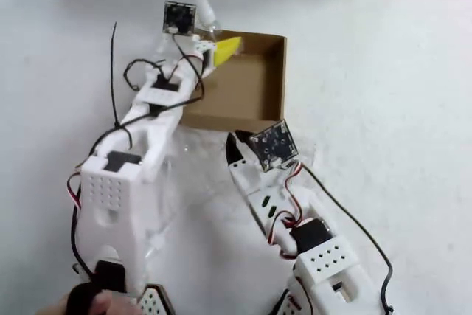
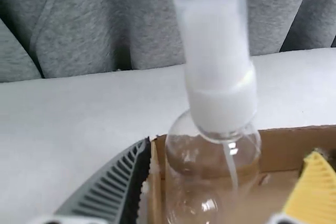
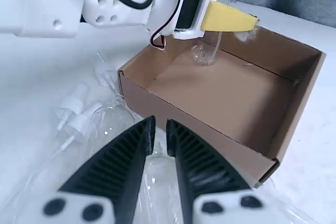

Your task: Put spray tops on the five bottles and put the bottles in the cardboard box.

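My left gripper (image 2: 228, 153) is open around a clear bottle (image 2: 212, 156) with a white spray top (image 2: 218, 66), between a grey finger and a yellow finger. The bottle stands upright in the far left corner of the cardboard box (image 1: 228, 119); from above the bottle (image 1: 206, 14) and left gripper (image 1: 214, 40) sit at that corner. The right gripper (image 3: 159, 125) hovers just outside the box's near wall (image 3: 210, 129), black fingers drawn to a thin slit. Clear bottles (image 3: 113, 119) and loose spray tops (image 3: 73, 111) lie on the table under it.
The box floor (image 3: 220, 90) is bare brown cardboard apart from the bottle's base (image 3: 203, 54). White table stretches wide to the right of the box (image 1: 383, 86). The left arm (image 1: 151, 108) lies diagonally over the bottle pile.
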